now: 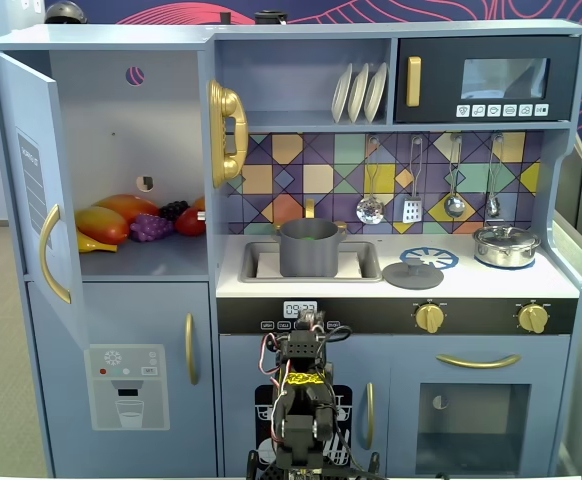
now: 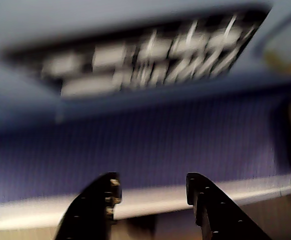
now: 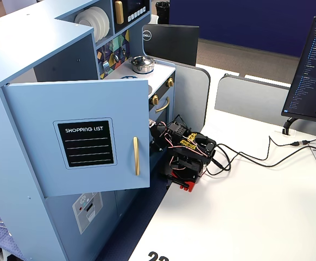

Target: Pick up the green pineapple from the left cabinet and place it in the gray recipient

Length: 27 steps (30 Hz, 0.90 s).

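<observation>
The arm [image 1: 301,400] is seen folded low in front of the toy kitchen in a fixed view, and the same compact pose is shown on the white desk [image 3: 245,212] from the side. In the wrist view the gripper [image 2: 153,200] is shown spread apart, its two dark fingers [image 2: 93,210] standing clear of each other with nothing between them; the background there is badly blurred.

The left cabinet [image 1: 161,130] is seen with its door [image 1: 36,190] swung wide open, gold handle outward. On its shelf a row of toy fruit is laid out: an orange-yellow mango [image 1: 101,224] at the left, a purple grape bunch [image 1: 151,227] just beside it, a dark berry cluster [image 1: 174,209] behind, and a red piece [image 1: 191,221] at the right.

The gray recipient [image 1: 309,250] is seen standing in the sink [image 1: 366,262]. A patch of green is glimpsed just inside its rim: the green pineapple [image 1: 316,229] appears to be lying in there, though little of it can be made out. A flat gray lid [image 1: 413,275] is lying to the right on the counter, and a shiny silver pot [image 1: 506,245] is seen well apart on the stove.
</observation>
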Tool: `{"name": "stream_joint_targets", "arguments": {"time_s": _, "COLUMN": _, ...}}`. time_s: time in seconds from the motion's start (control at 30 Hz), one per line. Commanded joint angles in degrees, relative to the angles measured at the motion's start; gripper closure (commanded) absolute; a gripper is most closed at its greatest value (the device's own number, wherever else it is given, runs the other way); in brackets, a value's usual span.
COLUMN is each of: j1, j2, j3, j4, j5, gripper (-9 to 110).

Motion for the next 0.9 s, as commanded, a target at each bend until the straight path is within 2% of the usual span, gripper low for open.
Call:
{"name": "stream_joint_targets", "arguments": {"time_s": 0.0, "j1": -2.0, "j2": 0.5, "j3": -0.4, "j4": 13.4, "j5": -2.1, "gripper": 101}}
{"name": "stream_joint_targets", "arguments": {"time_s": 0.07, "j1": -2.7, "j2": 0.5, "j3": -0.4, "j4": 15.9, "j5": -4.3, "gripper": 101}}
{"name": "stream_joint_targets", "arguments": {"time_s": 0.2, "j1": -2.6, "j2": 0.5, "j3": -0.4, "j4": 17.6, "j5": -1.5, "gripper": 101}}
{"name": "stream_joint_targets", "arguments": {"time_s": 0.37, "j1": -0.5, "j2": 0.5, "j3": -0.4, "j4": 17.7, "j5": -0.7, "gripper": 96}}
{"name": "stream_joint_targets", "arguments": {"time_s": 0.87, "j1": 1.9, "j2": 0.5, "j3": -0.4, "j4": 17.7, "j5": -0.7, "gripper": 96}}
